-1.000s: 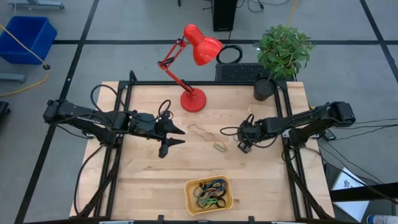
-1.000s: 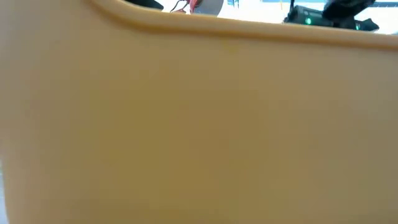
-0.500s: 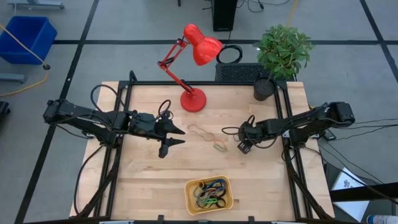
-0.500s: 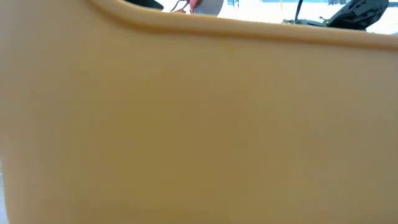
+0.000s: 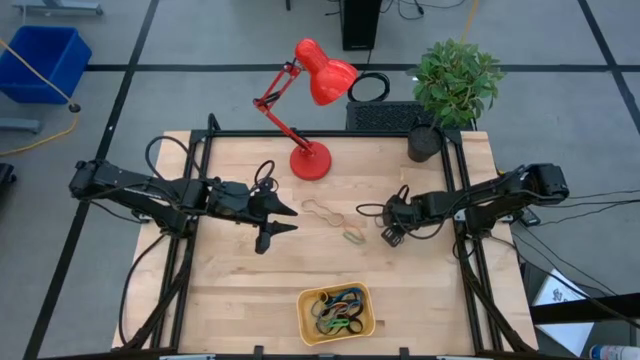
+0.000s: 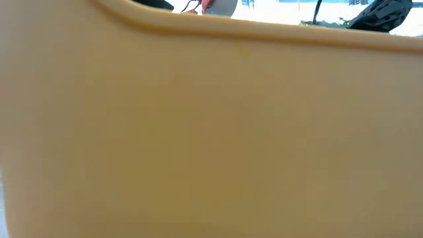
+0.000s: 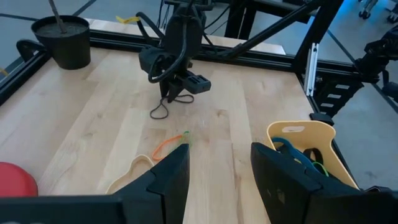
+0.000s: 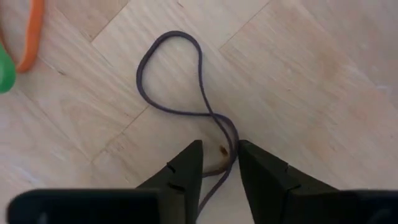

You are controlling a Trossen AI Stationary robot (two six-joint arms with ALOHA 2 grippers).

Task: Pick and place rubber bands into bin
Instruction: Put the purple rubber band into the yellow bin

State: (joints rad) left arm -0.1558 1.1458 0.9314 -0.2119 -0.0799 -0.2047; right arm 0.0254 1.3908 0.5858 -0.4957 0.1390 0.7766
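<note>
A thin dark grey rubber band [image 8: 169, 74] lies twisted flat on the wood, also seen in the left wrist view [image 7: 161, 111]. My right gripper [image 8: 217, 163] points down at its near end, a finger on either side and a narrow gap between them; it shows from above too [image 5: 388, 236]. An orange-and-green rubber band [image 5: 354, 237] and a tan one [image 5: 322, 212] lie toward the table's middle. The yellow bin [image 5: 362, 328] at the near edge holds several bands. My left gripper [image 5: 293, 220] hovers open left of centre. My right gripper comes from above with its fingertips [image 8: 186, 165] at the wood. The band's twisted near end [image 8: 229, 144] runs between them, close along one finger. Whether a finger touches the band I cannot tell. The band lies slack on the table.
A red desk lamp [image 5: 310, 160] stands at the table's far middle and a potted plant [image 5: 425, 140] at the far right corner. The bin's wall [image 6: 211, 132] fills the low view. A blue bin [image 5: 40, 60] sits on the floor beyond the left side.
My right arm has sunk a little toward the table over the dark band. The bands and the bin have stayed where they were.
</note>
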